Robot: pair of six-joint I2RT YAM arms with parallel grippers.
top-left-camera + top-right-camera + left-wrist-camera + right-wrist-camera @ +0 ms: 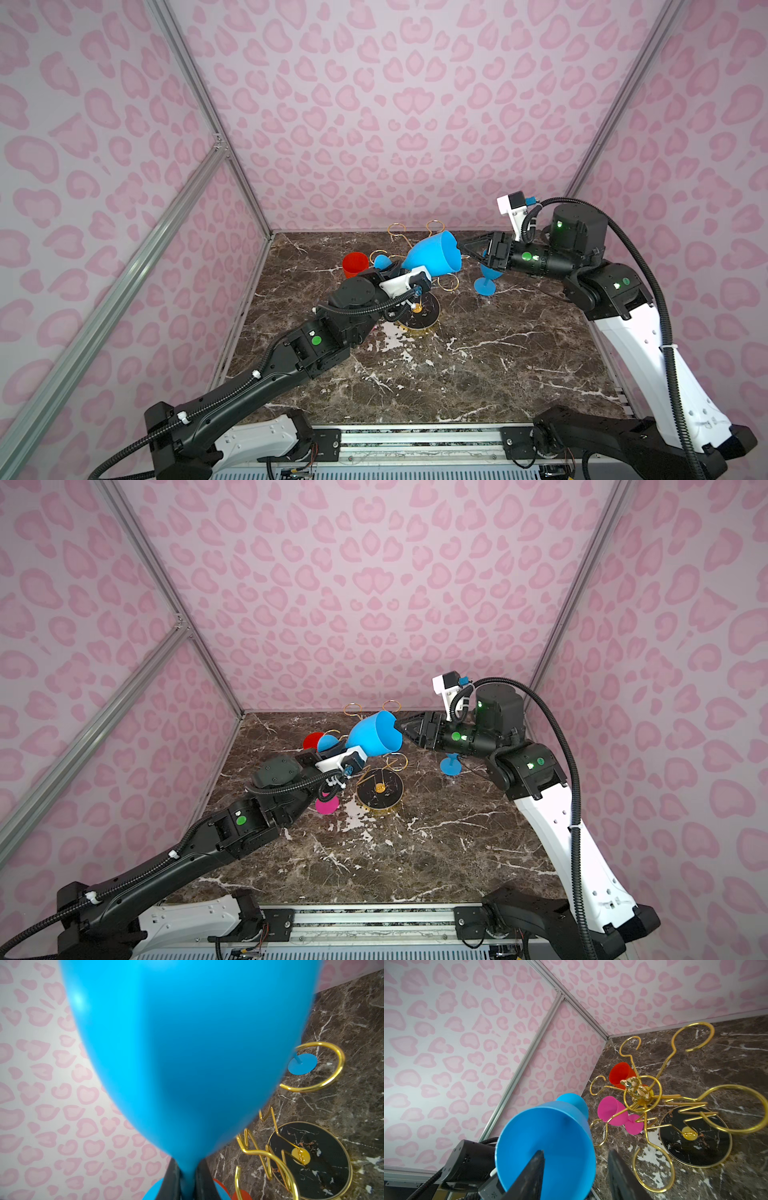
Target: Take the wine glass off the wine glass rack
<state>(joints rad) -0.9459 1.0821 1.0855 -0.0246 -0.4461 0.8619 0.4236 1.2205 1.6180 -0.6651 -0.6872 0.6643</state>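
A blue wine glass [432, 255] [374, 735] lies tipped sideways in the air, its open mouth facing right. My left gripper [188, 1184] is shut on its stem, just below the bowl [187, 1043]. My right gripper [462, 249] [576, 1152] straddles the rim: one finger sits inside the bowl [546, 1147] and the other stands outside, with a gap to the rim. The wine glass rack [636, 1093], gold wire with looped arms, stands on its round black base [417, 318] [380, 789] right beside the glass, which hangs in none of its loops.
A red glass [355, 264] [620, 1075] stands at the back left of the marble table [478, 374]. A pink glass [610, 1112] stands near the rack. Another blue glass [484, 284] stands under my right arm. Pink patterned walls close three sides.
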